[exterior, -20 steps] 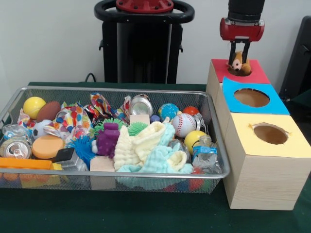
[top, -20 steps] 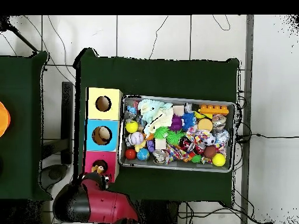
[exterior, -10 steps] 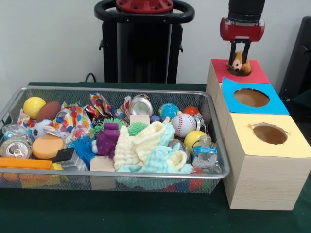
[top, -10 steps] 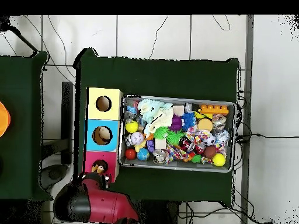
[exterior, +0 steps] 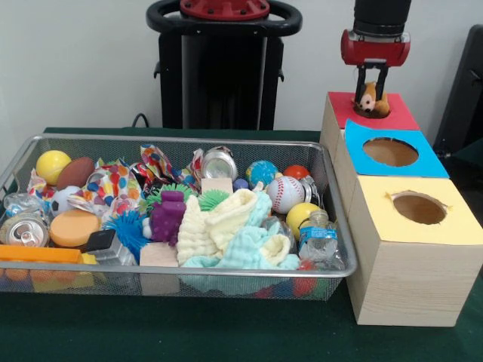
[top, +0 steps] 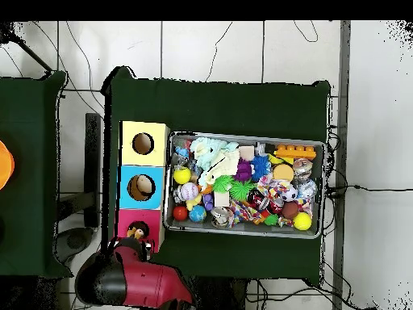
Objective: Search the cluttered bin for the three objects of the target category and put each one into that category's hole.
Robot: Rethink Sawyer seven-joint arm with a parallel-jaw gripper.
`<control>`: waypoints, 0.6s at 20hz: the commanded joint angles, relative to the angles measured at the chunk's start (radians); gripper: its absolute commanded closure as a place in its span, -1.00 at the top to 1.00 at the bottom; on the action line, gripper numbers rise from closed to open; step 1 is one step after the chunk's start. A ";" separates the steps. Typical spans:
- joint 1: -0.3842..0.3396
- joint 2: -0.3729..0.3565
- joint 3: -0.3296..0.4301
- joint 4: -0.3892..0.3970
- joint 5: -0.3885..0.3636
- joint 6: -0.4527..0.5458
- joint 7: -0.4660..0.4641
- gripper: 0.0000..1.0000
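Since the earlier frame the gripper (exterior: 371, 89) has stayed at the same height. It pinches a small brown stuffed animal (exterior: 369, 99) upright, directly above the red box (exterior: 398, 115), whose hole lies straight below. The blue box (exterior: 432, 161) and yellow box (exterior: 453, 228) show open holes. The wire bin (exterior: 335, 215) holds balls, cans and cloths.

In the front view the wire bin (exterior: 332, 196) sat left of a row of three boxes, touching them. The nearest box (exterior: 411, 260) stood foremost, the middle box (exterior: 389, 162) behind it, the far box (exterior: 373, 113) rearmost. A small plush animal (exterior: 368, 98) sat in the far box's hole, with the gripper (exterior: 371, 94) directly above
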 commanded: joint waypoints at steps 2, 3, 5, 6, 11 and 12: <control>-0.012 0.100 0.101 -0.086 0.041 -0.080 0.241 -1.00; -0.006 0.100 0.093 -0.088 0.042 -0.079 0.241 -1.00; -0.006 0.099 0.093 -0.087 0.041 -0.083 0.241 1.00; -0.006 0.098 0.093 -0.087 0.040 -0.084 0.240 1.00; -0.018 0.095 0.101 -0.084 0.033 -0.091 0.232 1.00; -0.012 0.095 0.095 -0.086 0.033 -0.089 0.231 1.00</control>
